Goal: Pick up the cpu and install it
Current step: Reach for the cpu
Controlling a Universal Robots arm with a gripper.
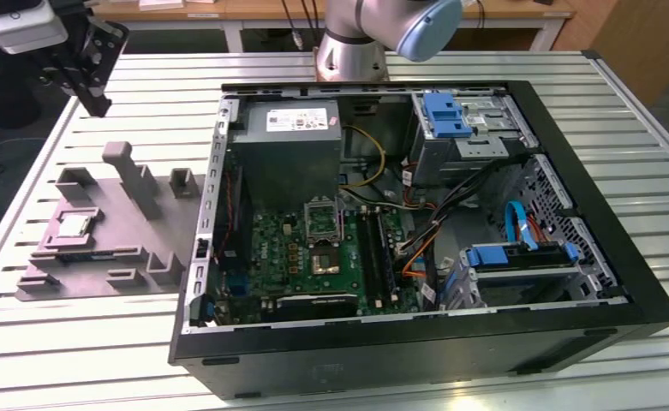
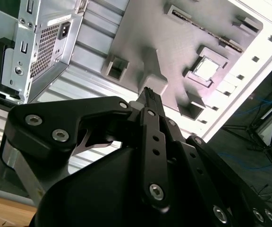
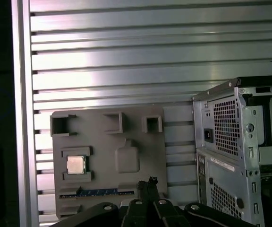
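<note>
The cpu (image 1: 74, 224) is a small silvery square chip lying in a recess of the grey fixture plate (image 1: 117, 257), which sits on the table at the exterior view's left, beside the open computer case (image 1: 426, 342). Both wrist views show the cpu (image 2: 206, 68) (image 3: 75, 164) in its recess, untouched. My black gripper (image 1: 100, 104) hangs well above the table beyond the plate's far end, away from the cpu. In both wrist views the gripper (image 2: 148, 91) (image 3: 150, 180) has its fingers pressed together with nothing between them. Inside the case, the motherboard's metal socket frame (image 1: 324, 219) is visible.
The case holds a grey power supply box (image 1: 294, 141), blue drive brackets (image 1: 446, 114), cables and a drive cage (image 1: 517, 265). The fixture plate carries tall grey posts (image 1: 140, 180). The slatted metal table (image 1: 71, 360) extends around both. The arm's base (image 1: 351, 47) stands behind the case.
</note>
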